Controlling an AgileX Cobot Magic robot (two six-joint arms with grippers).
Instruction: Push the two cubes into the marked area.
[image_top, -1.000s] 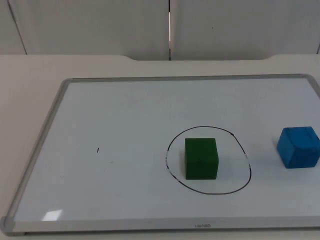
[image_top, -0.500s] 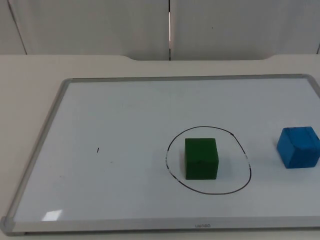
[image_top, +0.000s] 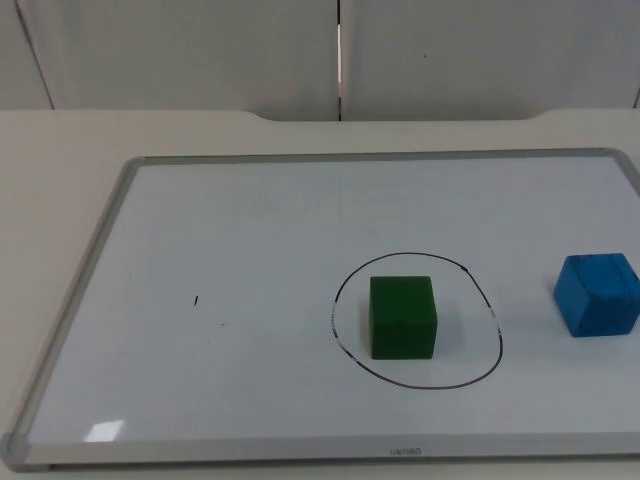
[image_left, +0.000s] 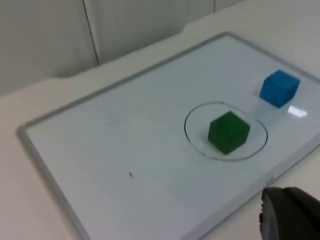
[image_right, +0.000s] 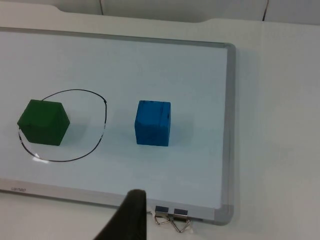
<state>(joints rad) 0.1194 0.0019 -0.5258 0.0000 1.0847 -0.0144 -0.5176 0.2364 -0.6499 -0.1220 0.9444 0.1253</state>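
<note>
Green cube (image_top: 403, 317) stays inside the drawn circle (image_top: 490, 310), blue cube (image_top: 597, 294) unmoved outside, my left gripper shut, my right one's state I cannot tell.

White table top (image_top: 60, 150), running back to a grey partition wall (image_top: 200, 50). Lying flat on it: one whiteboard (image_top: 250, 230) with a silver-grey frame. On the board: a hand-drawn black circle (image_top: 497, 335); a green cube (image_top: 402, 316) sitting inside that circle; a blue cube (image_top: 597, 293) outside it, well apart from the line, toward the board's right edge; a small black pen tick (image_top: 196, 300) on the left half. A metal binder clip (image_right: 172, 216) grips the board's near frame by the right corner.
</note>
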